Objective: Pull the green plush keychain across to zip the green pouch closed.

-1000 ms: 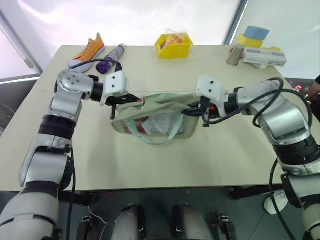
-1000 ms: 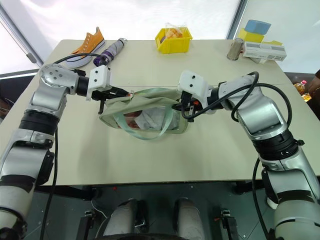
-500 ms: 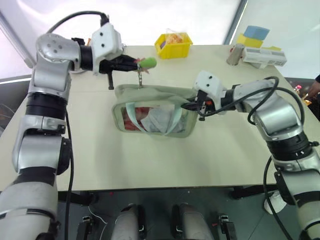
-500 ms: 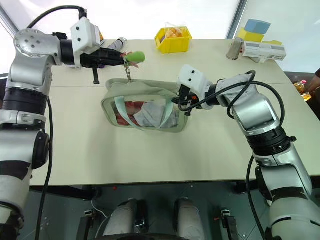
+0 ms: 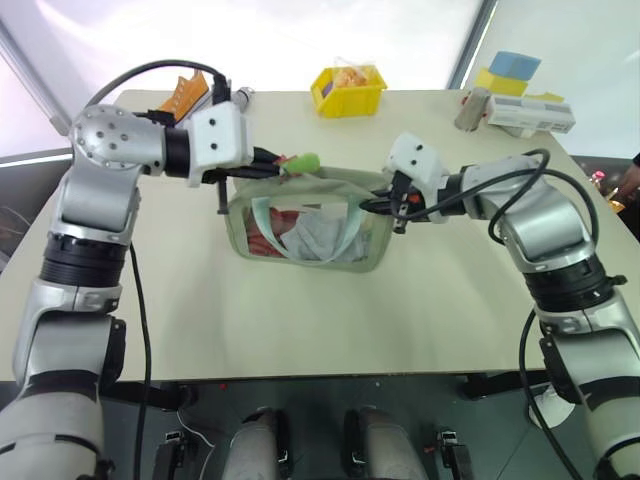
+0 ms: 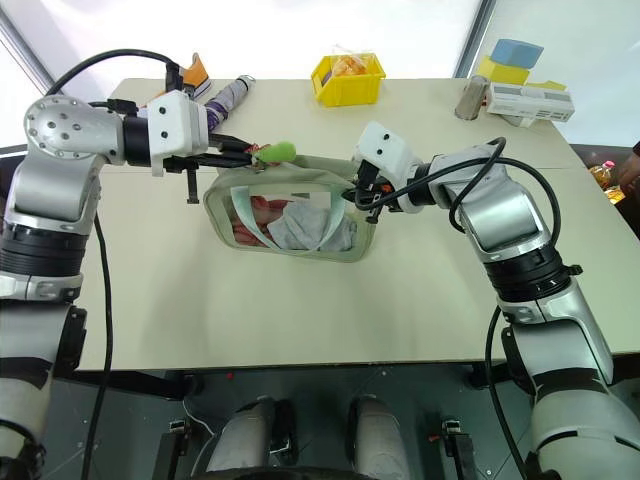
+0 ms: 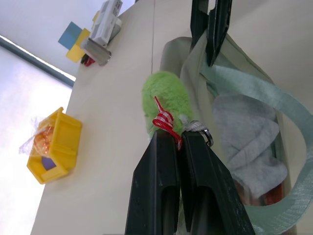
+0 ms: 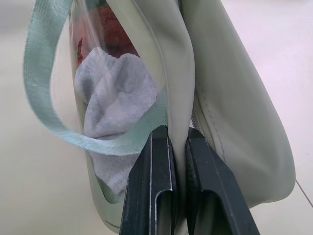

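One pouch (image 5: pixel 305 225), one plush keychain (image 5: pixel 303 162), one yellow bin (image 5: pixel 347 91), one orange sneaker (image 5: pixel 190 90).

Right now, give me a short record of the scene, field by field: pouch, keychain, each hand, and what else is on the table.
pouch: green pouch resting on the table, held by the right gripper
keychain: green plush keychain at the pouch's top edge
left gripper: fingers shut on the keychain's clip
right gripper: fingers shut on the pouch's end
elsewhere: yellow bin, orange shoe
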Robot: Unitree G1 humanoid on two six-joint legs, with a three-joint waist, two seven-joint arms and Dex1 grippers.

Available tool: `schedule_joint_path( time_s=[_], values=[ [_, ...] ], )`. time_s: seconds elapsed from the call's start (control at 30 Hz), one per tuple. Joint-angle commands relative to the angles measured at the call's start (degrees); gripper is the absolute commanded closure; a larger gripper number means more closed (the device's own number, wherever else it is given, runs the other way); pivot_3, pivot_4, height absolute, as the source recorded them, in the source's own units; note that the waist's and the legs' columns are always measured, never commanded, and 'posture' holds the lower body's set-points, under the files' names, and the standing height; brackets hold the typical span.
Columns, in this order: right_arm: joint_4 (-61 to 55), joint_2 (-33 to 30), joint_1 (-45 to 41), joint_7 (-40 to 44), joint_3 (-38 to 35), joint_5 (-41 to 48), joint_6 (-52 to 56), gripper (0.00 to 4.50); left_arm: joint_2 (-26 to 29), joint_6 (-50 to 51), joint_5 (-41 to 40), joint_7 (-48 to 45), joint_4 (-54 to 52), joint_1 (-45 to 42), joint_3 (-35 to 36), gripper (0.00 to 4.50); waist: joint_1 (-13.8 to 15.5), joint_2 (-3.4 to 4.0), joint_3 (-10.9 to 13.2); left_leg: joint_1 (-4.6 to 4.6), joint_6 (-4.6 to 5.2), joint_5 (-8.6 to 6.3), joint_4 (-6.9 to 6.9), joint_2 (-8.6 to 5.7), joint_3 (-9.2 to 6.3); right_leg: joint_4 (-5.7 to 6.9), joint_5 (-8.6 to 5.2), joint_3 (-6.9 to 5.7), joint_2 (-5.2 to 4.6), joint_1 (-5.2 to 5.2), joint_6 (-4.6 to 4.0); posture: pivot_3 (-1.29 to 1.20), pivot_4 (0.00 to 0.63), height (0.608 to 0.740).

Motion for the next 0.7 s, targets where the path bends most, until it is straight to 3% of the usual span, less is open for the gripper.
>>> schedule_joint_path(
  time_s=[0.03,0.13,0.3,0.57,0.7],
  values=[
    [0.3,0.6,-1.7,-0.3,-0.4,-0.4,-0.9,4.50,1.4,-3.5,1.3,0.0,-1.3,0.1,-0.8,4.47,0.0,0.00,0.0,0.00,0.00,0.00,0.00,0.00,0.00,0.00,0.00,0.00,0.00,0.00,0.00,0.00,0.150,0.740],
    [0.4,0.7,-1.7,-0.2,-0.4,-0.4,-0.9,4.50,1.7,-5.9,1.8,0.0,0.6,-0.6,-1.2,3.49,0.0,0.00,0.0,0.00,0.00,0.00,0.00,0.00,0.00,0.00,0.00,0.00,0.00,0.00,0.00,0.00,0.150,0.740],
    [0.5,0.9,-1.6,-0.3,-0.3,-0.5,-1.0,4.50,2.4,-10.7,4.2,1.0,5.2,-3.7,-1.5,0.98,0.0,0.00,0.0,0.00,0.00,0.00,0.00,-0.01,0.01,0.00,0.00,0.00,0.00,0.00,0.00,0.00,0.150,0.740],
    [0.9,2.0,-1.5,-0.7,-0.4,-0.9,-1.4,4.50,5.5,-16.6,7.2,1.8,12.7,-8.5,-1.7,0.98,-0.1,0.00,0.0,0.00,0.00,0.00,-0.01,0.00,0.04,0.00,0.00,0.00,0.00,-0.02,0.00,0.00,0.150,0.740],
    [0.8,2.0,-1.3,-0.6,-0.5,-1.1,-1.4,4.50,6.9,-14.5,6.3,1.6,13.0,-8.4,-0.5,0.98,-0.1,0.00,0.0,0.00,0.00,0.00,-0.01,0.00,0.06,0.00,0.00,0.00,0.00,-0.05,0.00,0.00,0.150,0.740]
  ],
)
